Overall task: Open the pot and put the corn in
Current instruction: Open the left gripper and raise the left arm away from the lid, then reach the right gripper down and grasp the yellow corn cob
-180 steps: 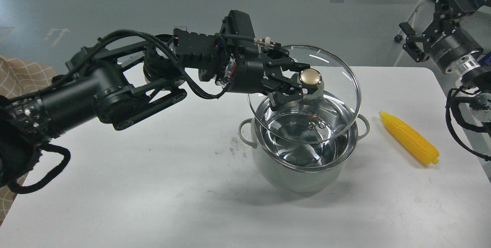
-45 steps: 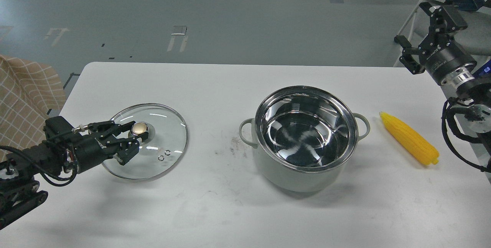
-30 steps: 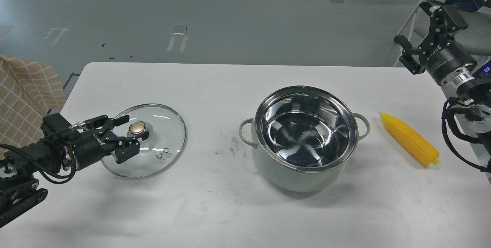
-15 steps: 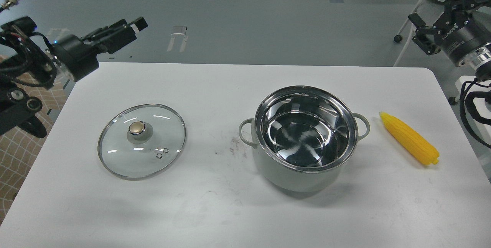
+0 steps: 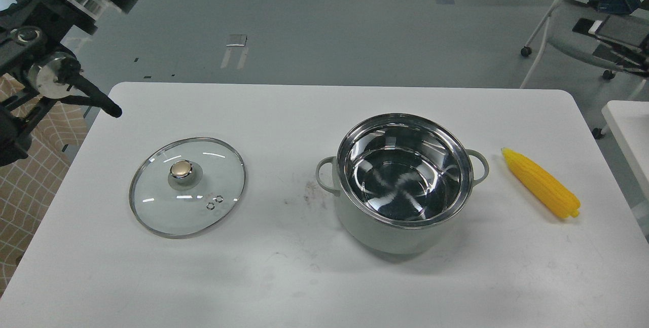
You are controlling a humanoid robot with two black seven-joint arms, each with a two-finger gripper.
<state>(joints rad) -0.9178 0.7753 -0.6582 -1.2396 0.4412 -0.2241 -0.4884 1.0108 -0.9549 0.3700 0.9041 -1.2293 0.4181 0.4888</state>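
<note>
Steel gleamed inside the pot [image 5: 404,173], which stood open and empty right of centre on the white table [image 5: 284,277] in the head view — so we judged the opening step finished and the corn step not yet begun. One glass lid [image 5: 187,186] lay flat on the table well to the left of the pot, gold knob up, with nothing touching it. One corn [image 5: 541,183] lay on the table just right of the pot's right handle, point toward the far edge, untouched. Our left arm [image 5: 56,24] was up in the top left corner, its far end cut off by the frame, so we could not see its jaws at all; our right gripper was in view at the upper right edge. We counted one pot, one lid, one corn. Next, we judged, our right arm would have to come in, close across the cob's middle and carry it over the rim — tilted, perhaps, since it looked about as long as the pot is wide.
</note>
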